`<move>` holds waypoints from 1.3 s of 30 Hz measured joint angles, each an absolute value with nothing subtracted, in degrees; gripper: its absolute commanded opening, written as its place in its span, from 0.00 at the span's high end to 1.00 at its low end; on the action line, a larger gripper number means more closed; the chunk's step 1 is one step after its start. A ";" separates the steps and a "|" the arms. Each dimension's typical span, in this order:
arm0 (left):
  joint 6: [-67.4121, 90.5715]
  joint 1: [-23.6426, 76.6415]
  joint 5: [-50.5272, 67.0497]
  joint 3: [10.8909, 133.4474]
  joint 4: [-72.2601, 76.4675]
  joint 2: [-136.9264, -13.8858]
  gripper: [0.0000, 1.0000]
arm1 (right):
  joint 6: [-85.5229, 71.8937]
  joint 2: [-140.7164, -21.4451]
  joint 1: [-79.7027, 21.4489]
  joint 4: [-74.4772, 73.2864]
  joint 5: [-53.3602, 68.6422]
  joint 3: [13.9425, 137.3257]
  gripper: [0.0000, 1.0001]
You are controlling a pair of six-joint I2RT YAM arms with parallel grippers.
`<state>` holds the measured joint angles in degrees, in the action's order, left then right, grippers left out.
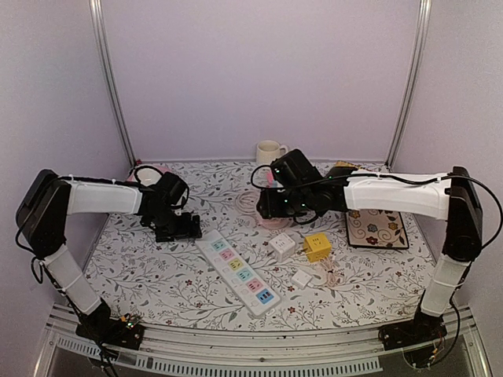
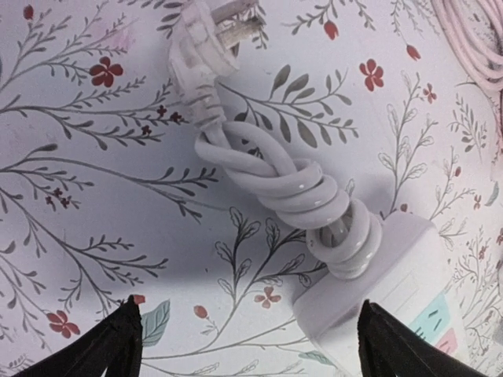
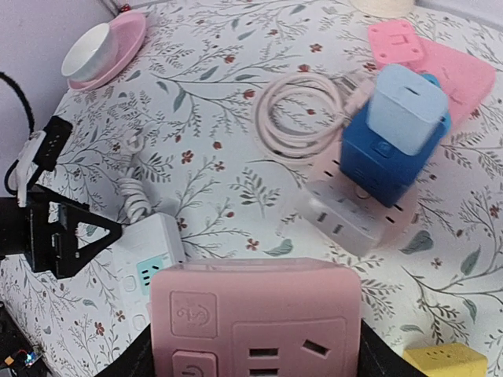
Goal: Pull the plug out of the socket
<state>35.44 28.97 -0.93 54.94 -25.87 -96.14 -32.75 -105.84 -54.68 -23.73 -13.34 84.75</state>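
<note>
Two grippers split the job: the right gripper (image 3: 253, 357) clamps the pink socket block (image 3: 255, 310) (to move it, we judge); the left gripper (image 2: 251, 334) hangs wide open over the coiled cord (image 2: 299, 188) of the white strip (image 2: 377, 306). The pale-blue plug (image 3: 405, 106) sits in the blue socket cube (image 3: 377, 169).

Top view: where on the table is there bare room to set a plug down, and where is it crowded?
Bare: the near-left cloth between the left arm and the strip; the near-right corner past the cable. Crowded: around the right gripper, pink socket, white cube and yellow cube.
</note>
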 measured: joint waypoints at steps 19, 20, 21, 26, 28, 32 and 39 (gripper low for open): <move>31.59 28.86 -1.17 63.61 -33.52 -88.79 0.05 | -42.54 -88.86 -30.04 -11.68 4.21 58.85 0.63; 31.57 28.86 -0.97 63.66 -33.58 -88.31 0.05 | -42.65 -89.56 -29.61 -10.83 5.08 58.85 0.63; 31.59 28.86 -0.84 63.66 -33.74 -87.68 0.05 | -42.68 -90.37 -29.36 -10.13 5.74 58.85 0.63; 31.59 28.86 0.05 63.66 -33.80 -85.27 0.04 | -42.96 -94.98 -28.40 -7.20 9.34 58.85 0.63; 31.64 28.86 0.64 63.66 -33.76 -84.38 0.04 | -43.48 -97.12 -28.03 -5.91 10.94 58.85 0.62; 31.66 28.86 1.19 63.64 -33.74 -83.46 0.05 | -44.60 -100.53 -27.29 -3.81 13.45 58.85 0.59; 31.70 28.86 2.31 62.81 -33.56 -82.94 0.04 | -46.00 -103.37 -26.81 -1.37 16.12 58.59 0.41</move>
